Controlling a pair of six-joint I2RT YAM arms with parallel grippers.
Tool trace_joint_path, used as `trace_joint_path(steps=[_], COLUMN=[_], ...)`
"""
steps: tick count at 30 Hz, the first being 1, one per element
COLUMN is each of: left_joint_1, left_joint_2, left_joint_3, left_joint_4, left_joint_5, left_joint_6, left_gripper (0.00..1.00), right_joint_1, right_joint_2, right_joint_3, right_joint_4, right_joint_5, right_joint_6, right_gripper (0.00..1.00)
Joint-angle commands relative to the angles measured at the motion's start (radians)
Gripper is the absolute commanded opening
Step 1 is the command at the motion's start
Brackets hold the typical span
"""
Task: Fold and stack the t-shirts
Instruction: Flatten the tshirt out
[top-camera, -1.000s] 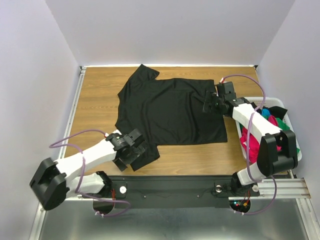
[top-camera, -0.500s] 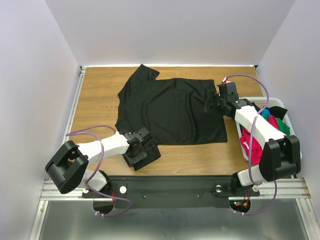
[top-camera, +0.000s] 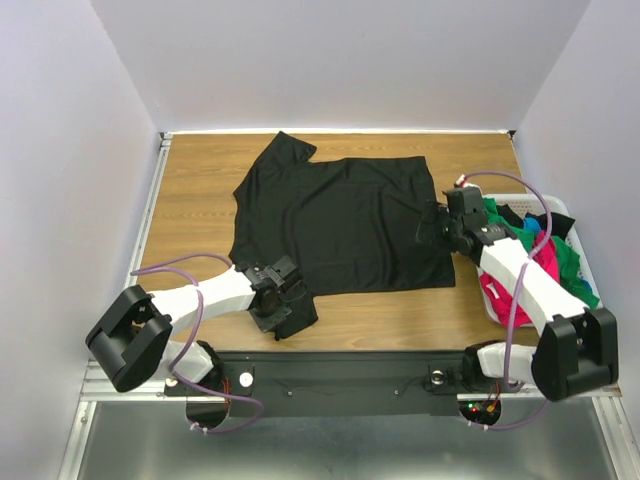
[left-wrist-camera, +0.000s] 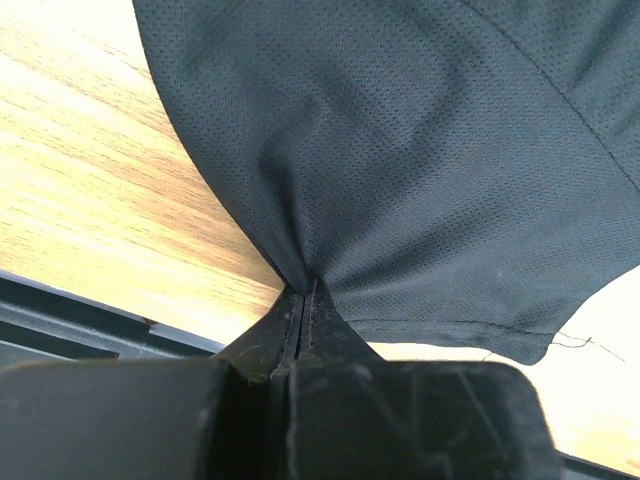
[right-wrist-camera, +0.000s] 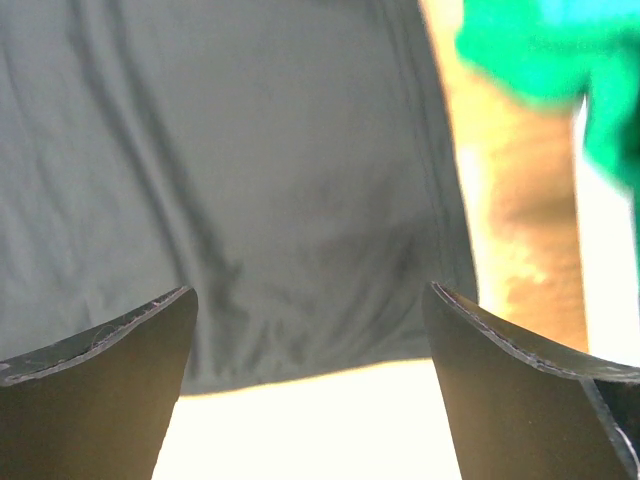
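A large black t-shirt (top-camera: 340, 225) lies spread flat on the wooden table (top-camera: 195, 190). My left gripper (top-camera: 283, 300) is shut on its near-left sleeve, and the black cloth (left-wrist-camera: 400, 160) bunches into the closed jaws (left-wrist-camera: 303, 300) in the left wrist view. My right gripper (top-camera: 430, 225) hovers open over the shirt's right hem, its fingers (right-wrist-camera: 110, 360) wide apart above the cloth (right-wrist-camera: 250, 170). Green (top-camera: 570, 262), magenta-pink (top-camera: 500, 285), blue and black t-shirts lie heaped in the basket at the right.
A white plastic basket (top-camera: 560, 205) stands at the table's right edge, beside my right arm. White walls close in the table at the back and both sides. A metal rail (top-camera: 152, 200) runs along the left edge.
My left gripper has closed on the shirt's near-left sleeve and its arm has swung in. My right gripper has moved nearer along the shirt's right hem, still open.
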Motion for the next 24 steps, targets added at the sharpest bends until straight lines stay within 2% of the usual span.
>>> trace_joint_path(steps=[1,5,11,22,23,24], left_joint_1=[-0.001,-0.001,0.000,0.005,0.005,0.008], left_joint_2=[-0.010,-0.023,-0.027,-0.034,-0.032,-0.027], left_joint_3=[-0.025,-0.020,-0.009,-0.017,-0.016,-0.014], left_joint_4=[-0.021,-0.025,-0.036,-0.027,-0.027,-0.022], left_joint_5=[-0.027,-0.037,-0.048,-0.065,-0.068,-0.065], left_joint_6=[-0.026,-0.030,-0.022,-0.045,-0.045,-0.039], left_gripper=[0.00,0.00,0.00,0.00,0.00,0.00], right_joint_1=[-0.007,-0.006,-0.006,-0.006,-0.006,-0.006], right_joint_2=[-0.108,-0.169,-0.183,-0.090,-0.082,-0.070], right_joint_3=[-0.087,-0.161,-0.257,-0.274,-0.274,-0.276], right_joint_4=[-0.012,-0.061,-0.101,-0.089,-0.080,-0.040], right_joint_5=[-0.082,-0.170,-0.133,0.101,0.112,0.131], right_joint_6=[0.050,0.058,0.102,0.251,0.262,0.295], right_gripper=[1.00,0.99,0.98,0.92,0.90,0.83])
